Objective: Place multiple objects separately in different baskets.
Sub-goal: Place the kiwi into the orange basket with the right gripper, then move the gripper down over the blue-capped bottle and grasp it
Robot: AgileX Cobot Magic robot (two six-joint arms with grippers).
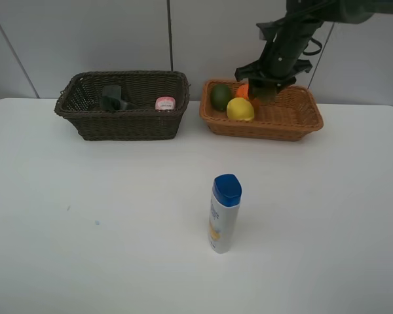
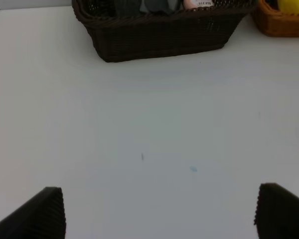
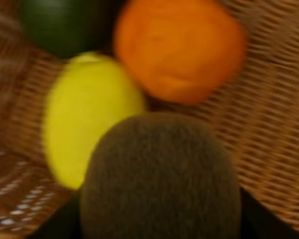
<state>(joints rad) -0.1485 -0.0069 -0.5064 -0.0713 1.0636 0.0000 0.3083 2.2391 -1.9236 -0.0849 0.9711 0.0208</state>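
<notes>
Kiwi (image 3: 159, 179): brown, fuzzy, rounded; fills the near part of the right wrist view, sitting between the dark fingers of the right gripper (image 1: 265, 88), which pinches it over the tan basket.
Tan basket (image 1: 295, 124): shallow, light orange-tan wicker, rectangular; long axis runs left-right across the table in the high view.
Lemon (image 1: 240, 108): yellow, oval, lying in the tan basket toward its left end.
Green fruit (image 1: 221, 96): dark green, round, in the same basket's left end, just beside the lemon.
Orange (image 3: 179, 47): bright orange, round, in the basket next to the lemon; in the high view mostly hidden behind the gripper.
Dark basket (image 1: 124, 124): deeper, dark brown wicker, rectangular, long axis also left-right; stands just beside the tan basket, on its left.
Dark basket contents: a dark green pump bottle (image 1: 112, 98) lying down, and a pink bottle (image 1: 165, 103) of which only the top shows.
White bottle (image 1: 224, 212): white body, blue cap (image 1: 227, 189), upright, long axis vertical; alone near the table's middle, well apart from both baskets.
Left gripper (image 2: 159, 211): spread wide, nothing between its 2 dark fingers, over bare table in front of the dark basket.
Table (image 1: 85, 229): plain white, matte, with a couple of faint specks.
Room: pale grey panelled wall (image 1: 85, 39) behind the baskets.
</notes>
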